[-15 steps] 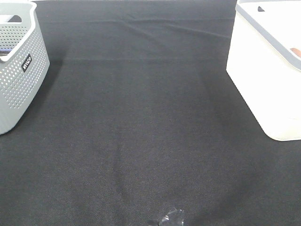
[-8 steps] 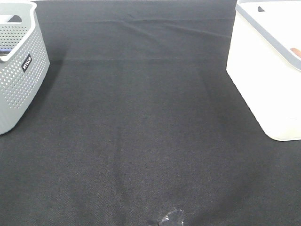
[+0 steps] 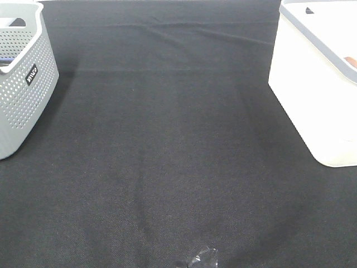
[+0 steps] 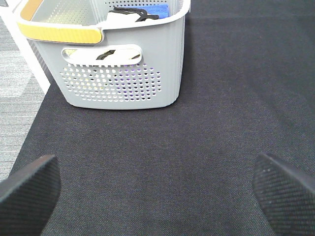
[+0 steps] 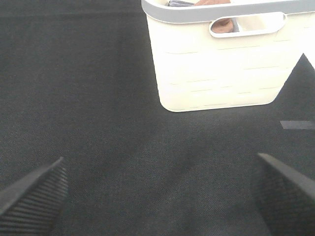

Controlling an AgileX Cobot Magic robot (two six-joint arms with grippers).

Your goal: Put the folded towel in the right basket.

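Note:
The right basket [image 3: 312, 95] is white with a grey rim and stands at the right edge of the black table; it also shows in the right wrist view [image 5: 216, 64]. An orange-brown cloth [image 5: 212, 2] lies inside it and shows through the handle slot; a sliver of it shows in the high view [image 3: 350, 60]. No towel lies on the table. My right gripper [image 5: 157, 196] is open and empty, low over the cloth, short of this basket. My left gripper [image 4: 157, 196] is open and empty, facing the grey basket. Neither gripper shows in the high view.
A grey perforated basket [image 3: 22, 84] with a yellow-padded rim [image 4: 59, 33] stands at the left edge, holding black-and-white and blue items [image 4: 158, 10]. A small shiny scrap [image 3: 202, 259] lies at the front edge. The table edge and grey floor [image 4: 19, 83] are beside the grey basket.

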